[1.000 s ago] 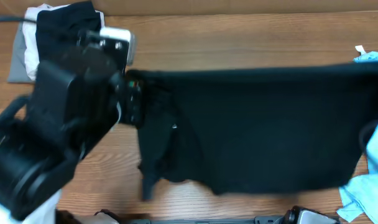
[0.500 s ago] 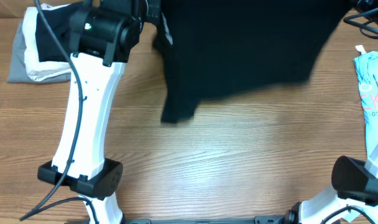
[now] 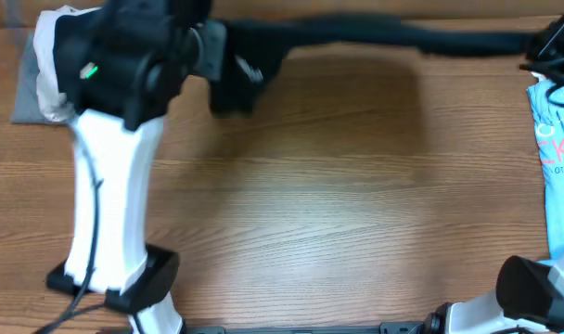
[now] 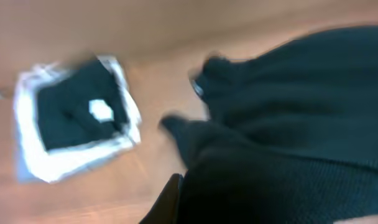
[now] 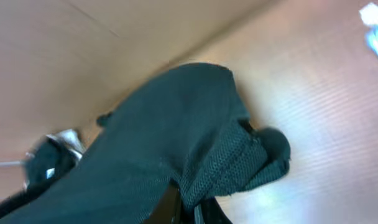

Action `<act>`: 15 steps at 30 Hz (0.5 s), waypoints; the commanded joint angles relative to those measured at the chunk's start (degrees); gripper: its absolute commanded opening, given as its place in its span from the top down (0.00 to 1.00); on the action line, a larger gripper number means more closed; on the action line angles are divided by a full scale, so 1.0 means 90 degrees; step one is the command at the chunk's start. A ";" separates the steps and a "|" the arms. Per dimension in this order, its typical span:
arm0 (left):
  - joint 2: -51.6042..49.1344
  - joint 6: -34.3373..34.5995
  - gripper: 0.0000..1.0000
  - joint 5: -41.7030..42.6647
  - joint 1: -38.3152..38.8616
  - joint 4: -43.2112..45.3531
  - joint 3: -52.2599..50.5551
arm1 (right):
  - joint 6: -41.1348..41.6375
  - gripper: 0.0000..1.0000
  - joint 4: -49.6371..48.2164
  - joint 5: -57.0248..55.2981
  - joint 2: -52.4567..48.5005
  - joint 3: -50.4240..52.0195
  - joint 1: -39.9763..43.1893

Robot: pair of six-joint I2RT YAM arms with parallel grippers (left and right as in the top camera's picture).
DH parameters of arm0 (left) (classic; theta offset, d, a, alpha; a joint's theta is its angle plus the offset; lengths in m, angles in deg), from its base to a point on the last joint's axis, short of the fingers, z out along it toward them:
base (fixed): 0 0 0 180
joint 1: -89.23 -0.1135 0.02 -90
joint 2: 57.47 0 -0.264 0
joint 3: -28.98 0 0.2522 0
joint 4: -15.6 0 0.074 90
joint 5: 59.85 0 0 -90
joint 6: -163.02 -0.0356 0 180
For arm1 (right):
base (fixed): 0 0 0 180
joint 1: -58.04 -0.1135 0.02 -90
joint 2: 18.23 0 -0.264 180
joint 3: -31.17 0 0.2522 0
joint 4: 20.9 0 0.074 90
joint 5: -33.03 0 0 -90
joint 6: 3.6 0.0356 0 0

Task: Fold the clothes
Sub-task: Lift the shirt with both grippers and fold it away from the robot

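We stretch our left arm (image 3: 110,204) from the near edge of the table (image 3: 338,204) to its far left side, and our left hand (image 3: 228,48) there is clamped on the clothes (image 3: 375,30). Our right hand (image 3: 549,42) sits at the table's far right corner, pinching the same clothes.

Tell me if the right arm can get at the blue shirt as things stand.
Probably not yet. The right pincer is shut on the black garment, which is stretched along the far edge. The blue shirt lies uncovered near that arm, so reach looks fine once it lets go.
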 commanded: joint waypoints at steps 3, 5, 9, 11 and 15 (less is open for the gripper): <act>-0.1192 0.0561 0.96 0.1472 -0.0148 -0.0544 -0.1384 | -0.0129 0.96 -0.0614 -0.0704 -0.0124 0.2620 0.0119; -0.1452 0.0561 0.96 0.1885 -0.0107 -0.0607 -0.1863 | -0.0129 0.96 -0.1093 -0.0709 -0.0124 0.3487 0.0119; -0.1559 0.0561 0.96 0.2040 0.0100 -0.0588 -0.2705 | 0.0090 0.96 -0.1673 -0.0712 -0.0124 0.4578 0.0245; -0.1554 0.0539 0.96 0.2137 0.0287 -0.0709 -0.2810 | 0.0175 0.96 -0.1690 -0.0775 -0.0124 0.4675 0.0352; -0.1464 0.0534 0.96 0.2271 0.0845 -0.0920 -0.2807 | 0.0340 0.96 -0.1824 -0.1069 0.0075 0.4673 0.0704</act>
